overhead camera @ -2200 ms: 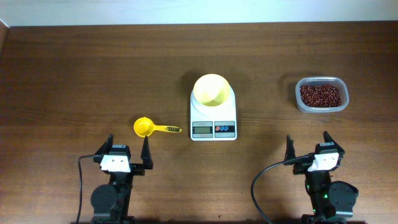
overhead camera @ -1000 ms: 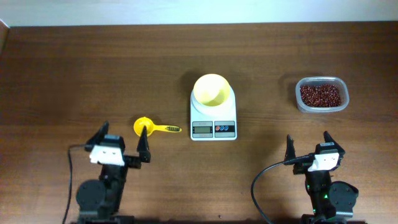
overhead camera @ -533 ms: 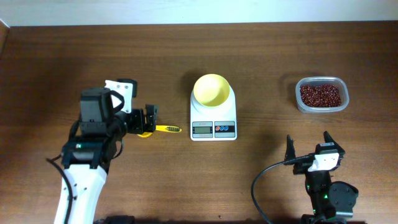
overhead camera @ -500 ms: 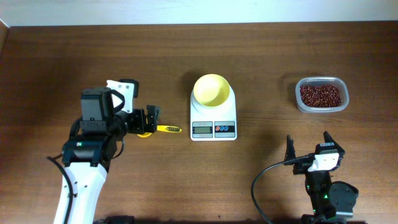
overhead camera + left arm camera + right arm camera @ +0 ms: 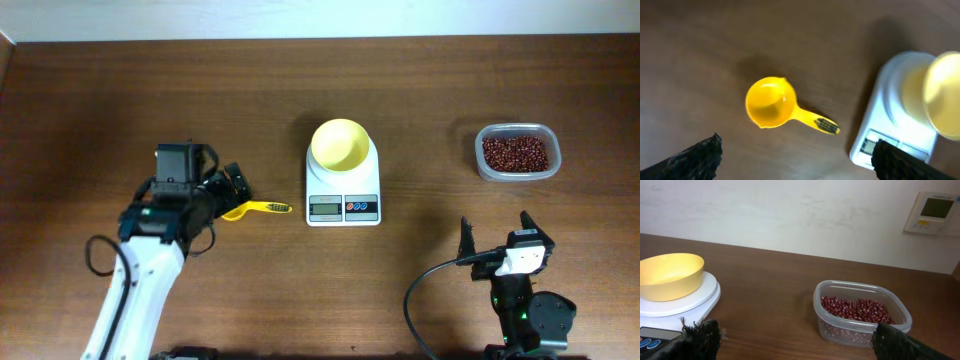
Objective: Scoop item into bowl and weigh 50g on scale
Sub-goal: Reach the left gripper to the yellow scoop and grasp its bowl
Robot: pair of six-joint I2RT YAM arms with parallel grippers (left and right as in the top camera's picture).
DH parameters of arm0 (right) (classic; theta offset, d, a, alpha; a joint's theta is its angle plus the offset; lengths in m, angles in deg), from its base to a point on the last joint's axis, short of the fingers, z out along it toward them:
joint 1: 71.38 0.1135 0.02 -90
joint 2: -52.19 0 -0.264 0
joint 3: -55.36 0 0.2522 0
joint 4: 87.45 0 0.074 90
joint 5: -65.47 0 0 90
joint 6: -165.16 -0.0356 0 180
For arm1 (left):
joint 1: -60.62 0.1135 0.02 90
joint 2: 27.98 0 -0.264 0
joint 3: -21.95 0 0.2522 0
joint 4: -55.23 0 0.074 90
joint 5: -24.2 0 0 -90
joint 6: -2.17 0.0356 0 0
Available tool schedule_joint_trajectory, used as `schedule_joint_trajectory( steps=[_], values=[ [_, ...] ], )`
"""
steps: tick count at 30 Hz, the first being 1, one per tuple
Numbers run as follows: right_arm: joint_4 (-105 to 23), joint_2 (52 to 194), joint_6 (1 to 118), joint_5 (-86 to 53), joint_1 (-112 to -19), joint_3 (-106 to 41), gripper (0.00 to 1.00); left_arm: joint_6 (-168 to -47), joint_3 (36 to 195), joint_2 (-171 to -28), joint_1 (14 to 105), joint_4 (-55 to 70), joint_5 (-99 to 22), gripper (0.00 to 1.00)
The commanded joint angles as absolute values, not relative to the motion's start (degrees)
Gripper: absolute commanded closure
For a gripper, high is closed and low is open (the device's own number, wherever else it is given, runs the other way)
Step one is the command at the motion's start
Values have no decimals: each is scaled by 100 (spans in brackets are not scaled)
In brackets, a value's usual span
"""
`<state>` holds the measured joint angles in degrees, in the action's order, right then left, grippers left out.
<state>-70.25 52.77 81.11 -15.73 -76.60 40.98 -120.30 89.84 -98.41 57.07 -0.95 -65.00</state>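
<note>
Left arm is out over the table (image 5: 100, 90), and its gripper (image 5: 236, 184) hangs above the yellow scoop (image 5: 771, 102). From the wrist camera both fingers (image 5: 695, 156) sit at the bottom corners of the shot, spread wide, with the scoop in view between them. It is fully open and empty-handed. The scoop lies flat on the table, cup to the left, handle pointing right toward the scale (image 5: 343, 207). No beans show in its cup. From overhead, the arm's end covers most of the cup and only the handle sticks out clear.

The scale sits mid-table, display and buttons on its near edge, and the pale yellow bowl (image 5: 340, 143) rests on its platform. The bowl shows a bare yellow inside. In the left wrist view the bowl is blurred, so no finer detail there.

Over on the right, the beans (image 5: 516, 153) are all in the clear plastic container (image 5: 478, 150), well apart from the scale. The right wrist camera shows them heaped low inside it.

The right gripper (image 5: 494, 228) is parked at the near edge, well short of the container. Its fingers are wide apart too, gripping nothing, pointed out between the scale and the container.
</note>
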Motion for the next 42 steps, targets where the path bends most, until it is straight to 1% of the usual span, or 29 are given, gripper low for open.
schedule_joint_trajectory(
  steps=[1, 3, 4, 5, 7, 8, 9, 10, 11, 12, 13, 14, 15, 16, 18, 20, 21, 22, 23, 24, 26, 28, 32, 35, 42],
  values=[
    [-6983, 5239, 8068, -1619, -7671, 4128, 1, -12865, 9029, -10674, 5691, 54, -6710, 1],
    [-6983, 5239, 8070, -1619, -7671, 4128, 1, -13422, 9029, -11240, 5702, 132, -6712, 0],
    [-6983, 5239, 8070, -1619, -7671, 4128, 1, -13875, 9029, -11474, 5702, 130, -6717, 2],
    [-6983, 5239, 8068, -1619, -7671, 4128, 1, -14425, 9029, -11726, 5702, 130, -6778, 6],
    [-6983, 5239, 8068, -1617, -7671, 4128, 1, -14970, 9029, -11997, 5702, 132, -6970, 12],
    [-6983, 5239, 8068, -1619, -7671, 4128, 1, -15271, 9029, -12123, 5702, 141, -7038, 16],
    [-6983, 5239, 8068, -1619, -7671, 4128, 1, -15343, 9029, -12226, 5702, 218, -7082, 20],
    [-6983, 5239, 8068, -1619, -7671, 4128, 1, -15485, 9029, -12348, 5702, 244, -7237, 27],
    [-6983, 5239, 8068, -1619, -7671, 4128, 1, -15669, 9029, -12456, 5702, 246, -7366, 31],
    [-6983, 5239, 8068, -1619, -7671, 4128, 1, -15796, 9029, -12558, 5702, 277, -7377, 39],
    [-6983, 5239, 8068, -1619, -7671, 4128, 1, -15794, 9029, -12689, 5702, 425, -7338, 44],
    [-6983, 5239, 8068, -1619, -7671, 4128, 1, -15794, 9029, -12772, 5702, 506, -7313, 45],
    [-6983, 5239, 8068, -1619, -7671, 4128, 1, -15794, 9029, -12893, 5702, 600, -7259, 53],
    [-6983, 5239, 8068, -1619, -7671, 4128, 1, -15791, 9029, -12915, 5702, 618, -7206, 55],
    [-6985, 5239, 8070, -1619, -7671, 4128, 1, -15791, 9029, -12923, 5702, 646, -7182, 64],
    [-6983, 5239, 8068, -1619, -7671, 4128, 1, -15789, 9029, -12923, 5702, 696, -7182, 66],
    [-6983, 5239, 8070, -1619, -7671, 4128, 1, -15789, 9029, -12923, 5702, 696, -7182, 75],
    [-6983, 5239, 8068, -1619, -7671, 4128, 1, -15789, 9029, -12923, 5702, 692, -7174, 90],
    [-6983, 5239, 8068, -1619, -7671, 4128, 1, -15783, 9029, -12923, 5702, 685, -7139, 100],
    [-6983, 5239, 8070, -1619, -7671, 4128, 1, -15652, 9036, -12901, 5702, 674, -7071, 100],
    [-6983, 5239, 8068, -1619, -7671, 4128, 1, -14863, 9086, -12672, 5702, 672, -7359, 100],
    [-6983, 5239, 8070, -1619, -7671, 4128, 1, -14699, 9086, -12246, 5702, 602, -7626, 100],
    [-6983, 5239, 8068, -1619, -7671, 4128, 1, -13754, 9086, -11428, 5702, 585, -7615, 100],
    [-6983, 5239, 8070, -1619, -7671, 4128, 1, -13739, 9084, -11216, 5702, 587, -7329, 100],
    [-6983, 5239, 8068, -1619, -7671, 4128, 1, -13754, 9084, -11216, 5702, 795, -7261, 100]
  ],
)
